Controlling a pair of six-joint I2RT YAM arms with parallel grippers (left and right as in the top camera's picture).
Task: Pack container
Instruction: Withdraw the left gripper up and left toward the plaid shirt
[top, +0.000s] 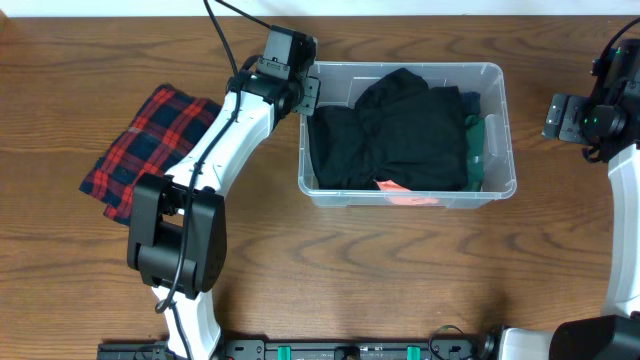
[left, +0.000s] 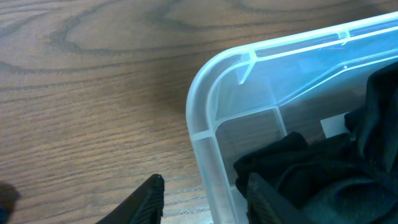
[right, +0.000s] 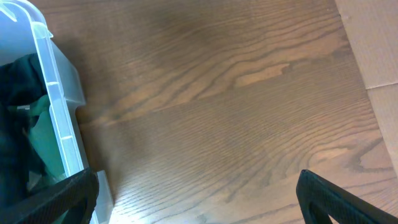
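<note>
Since the black garment (top: 400, 125) already lies in the container (top: 420, 66) at upper centre-right of the overhead frame, and the plaid cloth (top: 140, 150) lies unpacked on the counter (top: 400, 270) at the left, treat this step as the gap between loads. The left fingers (left: 148, 202) are spread and empty, astride the container's upper-left corner wall. The right fingers (right: 336, 198) are spread wide over bare counter. Next, close the left fingers on the wall.

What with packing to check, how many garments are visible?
3: a plaid one on the table left of the container; a black one filling it; a green one by its right wall. A pink patch at the front may be another, others hidden.
</note>
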